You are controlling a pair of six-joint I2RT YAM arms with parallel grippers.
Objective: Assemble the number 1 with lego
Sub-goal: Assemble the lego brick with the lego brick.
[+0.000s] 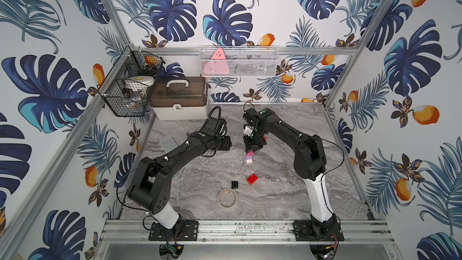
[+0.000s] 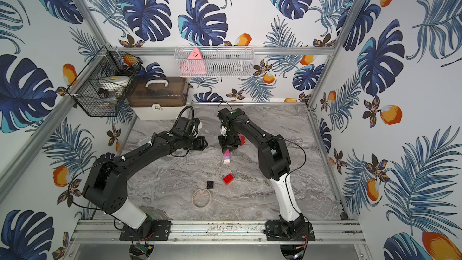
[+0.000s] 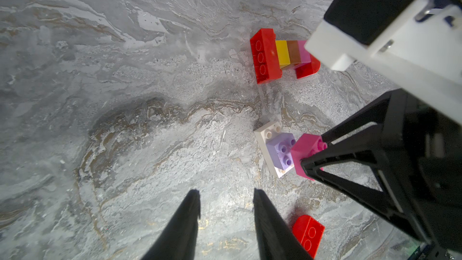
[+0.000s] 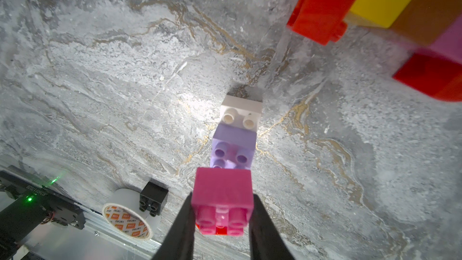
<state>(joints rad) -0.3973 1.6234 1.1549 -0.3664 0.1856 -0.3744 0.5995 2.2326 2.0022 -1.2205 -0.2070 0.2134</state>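
My right gripper [image 4: 222,198] is shut on a pink lego brick [image 4: 222,188], its studs facing the wrist. The brick hangs at the edge of a lilac brick [image 4: 233,146] stacked on a white brick [image 4: 241,111]; whether they touch I cannot tell. In both top views this small stack [image 1: 249,159] [image 2: 226,157] sits just below the right gripper [image 1: 250,151]. A row of joined red, yellow, brown and pink bricks [image 3: 282,53] lies on its side nearby. My left gripper [image 3: 226,192] is open and empty, beside a loose red brick [image 3: 308,233].
A black brick [image 1: 234,184] and a tan tape ring [image 1: 227,198] lie nearer the front, by the red brick [image 1: 252,178]. A pale grey box [image 1: 168,143] sits at the left edge under the left arm. A storage case [image 1: 178,101] stands at the back left.
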